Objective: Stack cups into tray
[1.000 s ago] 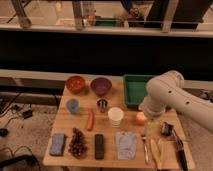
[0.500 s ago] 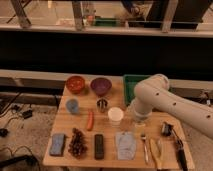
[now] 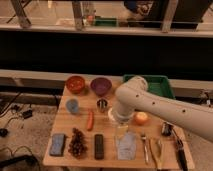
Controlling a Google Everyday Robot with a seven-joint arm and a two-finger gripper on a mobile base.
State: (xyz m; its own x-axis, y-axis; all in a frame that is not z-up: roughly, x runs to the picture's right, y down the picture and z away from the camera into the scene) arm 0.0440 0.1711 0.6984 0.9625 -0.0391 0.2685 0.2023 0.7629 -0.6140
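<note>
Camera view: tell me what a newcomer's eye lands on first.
The big white arm dominates, stretching in from the right over the wooden table, with its tool hanging above the table's middle, close to the cream-white cup. Next comes colour: the green tray at the back right, and the orange-red bowl and purple bowl side by side at the back left.

I can read no writing, label or number on anything here. My gripper (image 3: 121, 129) hangs at lower centre of the frame, above the wooden table (image 3: 62, 125).
</note>
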